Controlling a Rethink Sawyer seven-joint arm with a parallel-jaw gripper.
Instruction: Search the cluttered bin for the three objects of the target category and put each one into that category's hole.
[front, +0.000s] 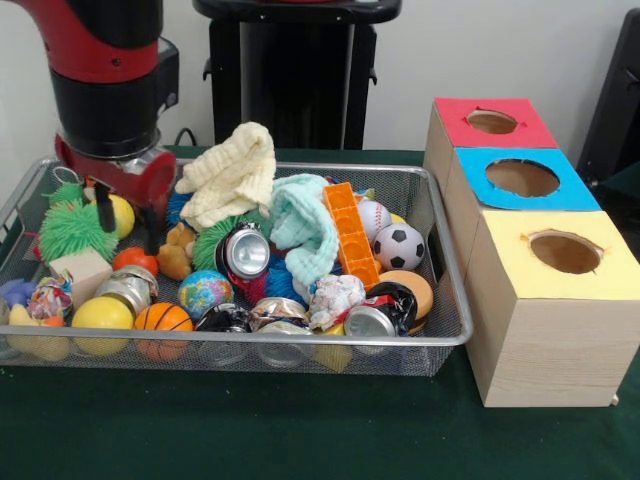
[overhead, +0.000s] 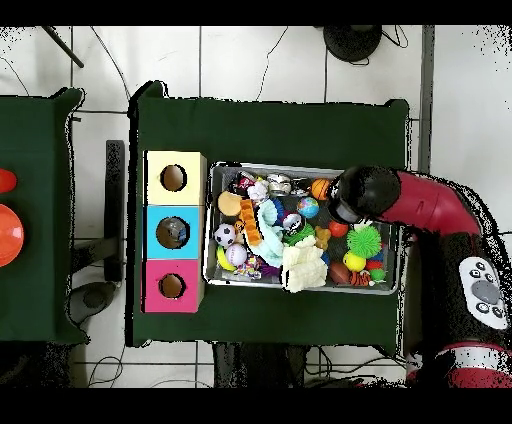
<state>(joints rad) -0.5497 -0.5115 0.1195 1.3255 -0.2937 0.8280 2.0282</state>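
At the bin's (front: 440, 335) left end, the pincer (front: 128, 215) hangs with fingers apart, empty, above a yellow ball (front: 120, 214) and orange ball (front: 134, 260), seemingly mid-search; next comes closing on 1 target.

Bright even light, soft shadows, mild blur

My arm (front: 105, 80) is running off the top edge of the front view, so its upper part is going unseen. In the overhead view my own wrist is covering my claw (front: 128, 215) and the toys under it. The cream cloth (front: 233, 175) and the pale blue cloth (front: 305, 225) are hiding whatever is lying beneath them. The cans (front: 245, 252) are showing labels too small for reading.
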